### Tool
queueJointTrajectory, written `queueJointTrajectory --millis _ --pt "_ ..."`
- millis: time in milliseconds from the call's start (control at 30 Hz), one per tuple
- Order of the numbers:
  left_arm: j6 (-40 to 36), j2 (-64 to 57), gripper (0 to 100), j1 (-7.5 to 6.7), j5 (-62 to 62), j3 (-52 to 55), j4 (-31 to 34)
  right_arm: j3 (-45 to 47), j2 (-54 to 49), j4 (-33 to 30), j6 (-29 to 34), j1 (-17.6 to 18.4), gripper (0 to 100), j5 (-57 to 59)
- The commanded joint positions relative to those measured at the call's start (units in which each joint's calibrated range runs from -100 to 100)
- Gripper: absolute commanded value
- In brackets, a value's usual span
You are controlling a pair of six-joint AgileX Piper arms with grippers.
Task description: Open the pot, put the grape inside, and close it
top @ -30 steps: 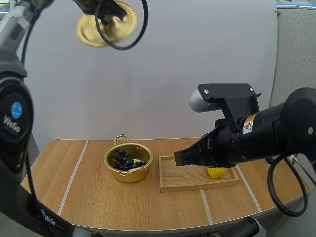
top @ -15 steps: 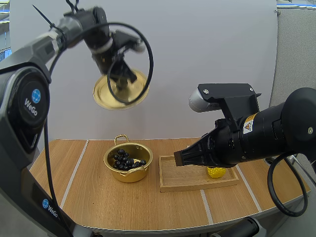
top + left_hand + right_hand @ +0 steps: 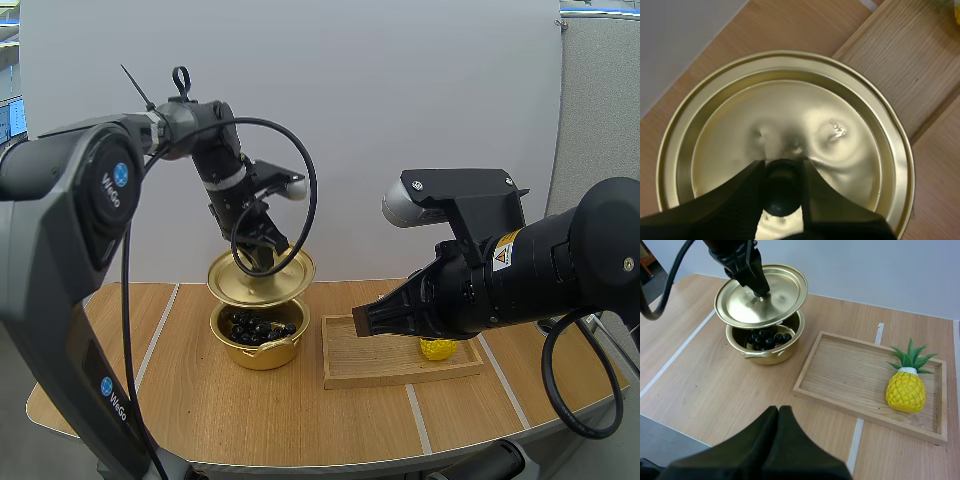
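One lid (image 3: 282, 281) over grapes (image 3: 765, 339), knob (image 3: 782, 189) tight between left jaws; right jaws together, empty.

Glossy gold metal lid (image 3: 790, 115); matt grained wood tray (image 3: 850, 375).

Black arms (image 3: 560, 260) — blue WeGo badges (image 3: 121, 172), yellow warning label (image 3: 505, 250)

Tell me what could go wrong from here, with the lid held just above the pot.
1. The left gripper pinches only the small knob of the lid, which looks slightly tilted over the pot. It may seat askew or twist in the grip.
2. The pot stands free beside the wooden tray, so a sideways nudge from the lid could slide it.
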Motion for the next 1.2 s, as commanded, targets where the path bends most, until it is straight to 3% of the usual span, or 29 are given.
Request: queueJointTrajectory --millis 0,300,533,1067,1167 --pt "0.66 3.70 0 -0.23 0.00 1.05 -0.97 0.02 -0.53 -0.22 -0.58 -0.18 0 0.00" --pt "0.73 5.73 0 -0.23 0.00 4.38 -0.73 0.02 -0.53 -0.22 -0.58 -0.18 0 0.00" --pt "0.73 5.73 0 -0.23 -8.42 9.61 1.56 0.02 -0.53 -0.22 -0.58 -0.18 0 0.00" --pt "0.73 5.82 0 -0.23 -10.18 9.94 1.07 0.02 -0.53 -0.22 -0.58 -0.18 0 0.00" --pt "0.73 5.82 7 -0.23 -10.00 9.94 0.08 0.02 -0.53 -0.22 -0.58 -0.18 0 0.00"
